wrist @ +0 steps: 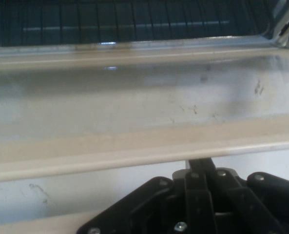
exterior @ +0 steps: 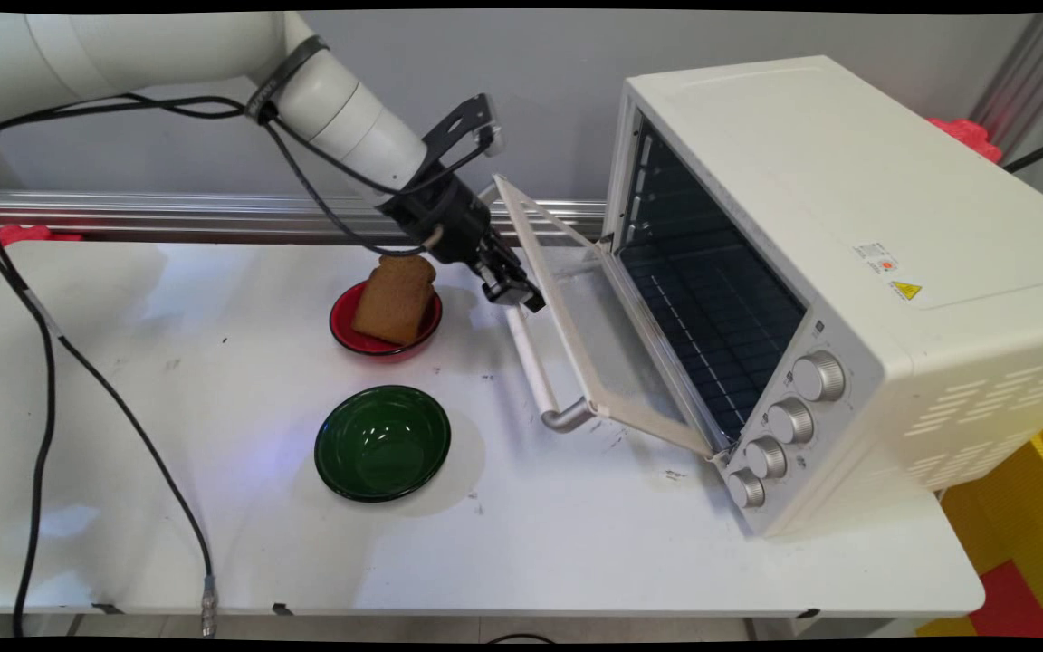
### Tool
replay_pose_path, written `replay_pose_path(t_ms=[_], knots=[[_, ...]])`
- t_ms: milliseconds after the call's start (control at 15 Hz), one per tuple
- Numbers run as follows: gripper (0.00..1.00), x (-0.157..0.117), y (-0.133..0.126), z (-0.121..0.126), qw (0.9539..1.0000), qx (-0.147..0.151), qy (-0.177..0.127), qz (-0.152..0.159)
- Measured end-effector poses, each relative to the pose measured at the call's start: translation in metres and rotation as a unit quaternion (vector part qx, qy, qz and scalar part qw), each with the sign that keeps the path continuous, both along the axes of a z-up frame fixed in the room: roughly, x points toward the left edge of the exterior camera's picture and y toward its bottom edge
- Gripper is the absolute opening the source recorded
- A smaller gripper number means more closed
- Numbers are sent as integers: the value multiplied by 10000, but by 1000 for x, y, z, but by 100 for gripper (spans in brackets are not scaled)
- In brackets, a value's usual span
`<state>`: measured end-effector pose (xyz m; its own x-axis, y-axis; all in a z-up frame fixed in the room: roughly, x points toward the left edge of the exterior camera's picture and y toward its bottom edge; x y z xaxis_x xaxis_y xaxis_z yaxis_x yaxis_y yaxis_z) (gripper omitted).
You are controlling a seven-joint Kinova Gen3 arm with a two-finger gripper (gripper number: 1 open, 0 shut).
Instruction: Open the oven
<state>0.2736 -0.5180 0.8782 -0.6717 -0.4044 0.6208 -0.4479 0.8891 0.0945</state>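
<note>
Right now the gripper (exterior: 511,288) sits against the upper edge of the half-open door (exterior: 576,308), near the far end of its handle (exterior: 535,371); it is fully closed. The door hangs at the oven's (exterior: 847,199) nine o'clock. If contact slips, the door could likely drop or swing onto the table (exterior: 576,543). The arm could also clip the bread (exterior: 395,299) at the gripper's nine o'clock.

Count: one oven, one door, four knobs (exterior: 818,376), one red bowl (exterior: 340,326) holding one bread slice, and one green bowl (exterior: 331,426) at its six o'clock.
</note>
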Motion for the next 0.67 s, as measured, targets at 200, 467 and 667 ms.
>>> replay_pose_path(t_ms=[200,467,667], knots=[[0,10,5,-10,10000,-41,-16,-51],[0,18,13,-22,9999,-75,-18,-113],[0,21,17,-29,9999,-88,-8,-136]])
